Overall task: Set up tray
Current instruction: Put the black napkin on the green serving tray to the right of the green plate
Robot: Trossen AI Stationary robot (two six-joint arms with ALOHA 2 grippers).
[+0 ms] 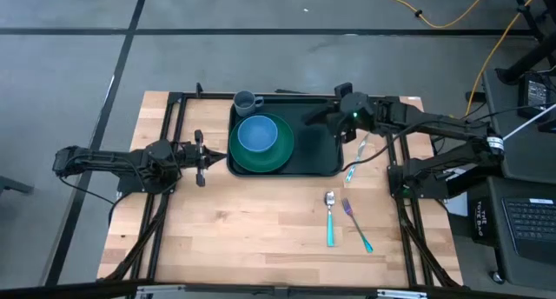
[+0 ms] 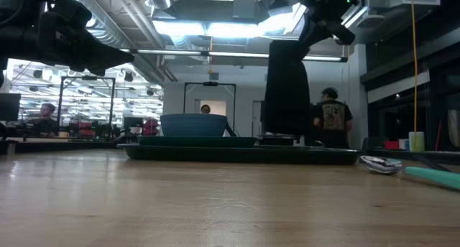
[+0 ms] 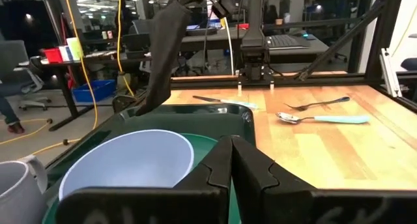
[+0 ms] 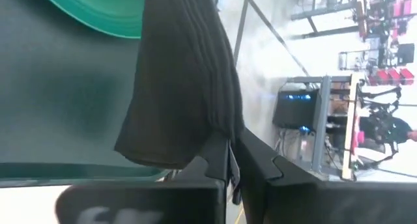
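The dark green tray point(image 1: 323, 156) lies at the table's middle back. On its left half a blue bowl point(image 1: 257, 134) sits on a round green plate point(image 1: 280, 153), with a grey mug point(image 1: 246, 101) in the far left corner. Above the tray's right half my right gripper point(image 1: 330, 114) is shut on a black folded napkin point(image 2: 286, 89), which hangs down from it. My left gripper point(image 1: 201, 157) is shut and holds nothing, level, just left of the tray; it also shows in the left wrist view point(image 3: 232, 165). My right gripper pinches the napkin's upper end point(image 4: 218, 138) between its two fingers, over several folded layers. The fingers slant down from the table's right side. The napkin hangs slack below them, and its lower end point(image 3: 140, 110) reaches the tray; whether it touches I cannot tell.
On the bare wood right of the tray lies a knife point(image 1: 356, 156), and in front of the tray's right end a spoon point(image 1: 330, 216) and a fork point(image 1: 356, 222), all with teal handles. But for the spoon and fork, the table's near half is bare wood. People and desks show in the room beyond.
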